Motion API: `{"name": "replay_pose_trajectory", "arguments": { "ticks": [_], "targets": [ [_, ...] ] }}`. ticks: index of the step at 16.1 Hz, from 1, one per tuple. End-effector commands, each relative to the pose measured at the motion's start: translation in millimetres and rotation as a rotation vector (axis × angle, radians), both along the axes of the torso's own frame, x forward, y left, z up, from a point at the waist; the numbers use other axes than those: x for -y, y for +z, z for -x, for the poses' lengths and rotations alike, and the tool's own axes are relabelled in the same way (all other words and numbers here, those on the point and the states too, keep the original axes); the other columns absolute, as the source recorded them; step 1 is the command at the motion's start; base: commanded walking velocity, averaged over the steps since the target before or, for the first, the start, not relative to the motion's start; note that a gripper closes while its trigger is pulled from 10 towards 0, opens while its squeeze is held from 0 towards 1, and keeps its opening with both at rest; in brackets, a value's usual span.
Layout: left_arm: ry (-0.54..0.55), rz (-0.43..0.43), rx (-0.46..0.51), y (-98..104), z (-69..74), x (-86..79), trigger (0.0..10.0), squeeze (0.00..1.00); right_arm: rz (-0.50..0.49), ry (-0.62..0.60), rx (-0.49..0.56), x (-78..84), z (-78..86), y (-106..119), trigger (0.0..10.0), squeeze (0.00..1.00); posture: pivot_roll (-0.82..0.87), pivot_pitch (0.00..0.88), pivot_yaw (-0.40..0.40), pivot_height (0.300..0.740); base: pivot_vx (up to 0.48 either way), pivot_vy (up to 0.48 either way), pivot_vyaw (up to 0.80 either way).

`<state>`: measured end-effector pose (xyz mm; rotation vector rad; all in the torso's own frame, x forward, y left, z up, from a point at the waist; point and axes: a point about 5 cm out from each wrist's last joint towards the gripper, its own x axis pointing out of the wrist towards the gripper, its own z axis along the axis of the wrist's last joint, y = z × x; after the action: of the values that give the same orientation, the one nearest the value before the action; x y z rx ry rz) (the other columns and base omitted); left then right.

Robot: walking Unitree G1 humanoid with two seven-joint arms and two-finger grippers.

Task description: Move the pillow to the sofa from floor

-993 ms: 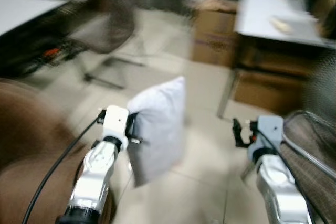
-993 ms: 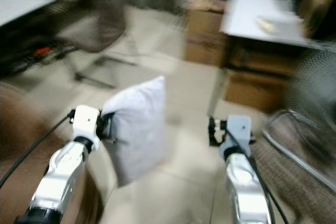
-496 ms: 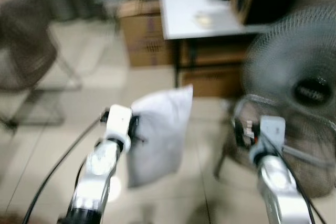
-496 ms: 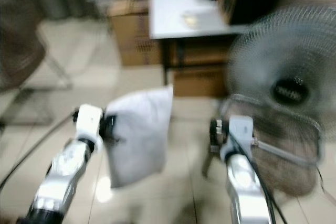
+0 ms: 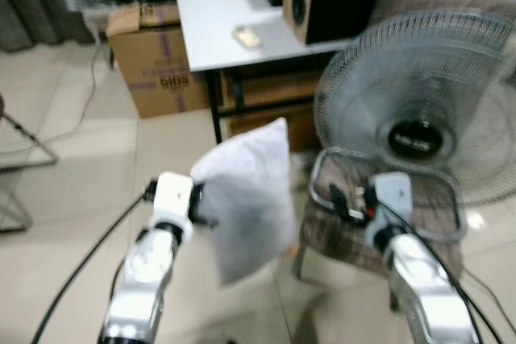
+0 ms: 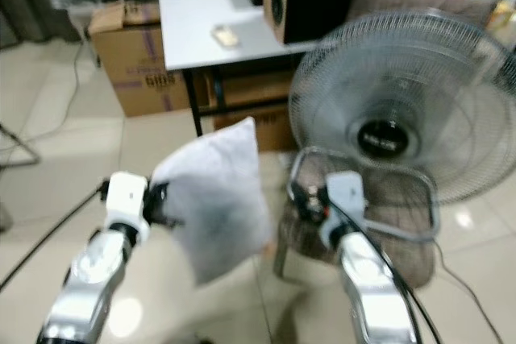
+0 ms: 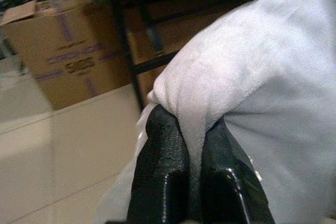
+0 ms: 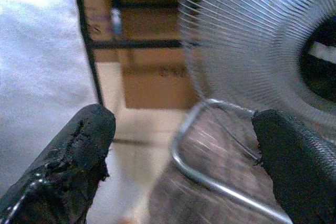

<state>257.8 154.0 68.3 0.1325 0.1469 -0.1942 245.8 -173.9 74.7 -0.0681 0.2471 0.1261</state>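
Pillow (image 5: pixel 248 199) held up off the tiled floor (image 5: pixel 72 191) by the left gripper (image 7: pixel 190 153), near the middle of the scene, left of the fan (image 5: pixel 419 118) and the checked stool (image 5: pixel 379 223). From the left wrist: both black fingers (image 7: pixel 163 150) pinched tight on a bunched fold at the pillow's edge, a detail too blurred to read from the head. From the right wrist: right gripper (image 8: pixel 184 145) with jaws spread wide, holding nothing, fan grille and stool frame between them. Pale grey-white, soft, plump, slightly creased at the grip. Long axis near upright, tilted, top corner pointing up toward the far white bench (image 5: pixel 218 30). Cardboard box (image 5: pixel 153 54) far left.
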Motion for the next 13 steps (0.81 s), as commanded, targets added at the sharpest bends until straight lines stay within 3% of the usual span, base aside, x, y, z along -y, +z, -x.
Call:
{"name": "replay_pose_trajectory", "arguments": {
  "ticks": [1,13],
  "targets": [
    [0.017,-0.024,0.049,9.4,0.5,-5.9,10.0,0.00,-0.010,0.006,0.011,-0.2,-0.3,0.3,10.0,0.00,-0.01,0.000,-0.008,0.740,0.000,0.000,0.00],
    [0.005,-0.034,0.049,10.0,1.4,-4.3,10.0,0.00,0.003,-0.004,0.016,1.7,-0.7,-0.7,10.0,0.00,-0.01,0.000,-0.009,0.740,0.000,0.000,0.00]
  ]
}}
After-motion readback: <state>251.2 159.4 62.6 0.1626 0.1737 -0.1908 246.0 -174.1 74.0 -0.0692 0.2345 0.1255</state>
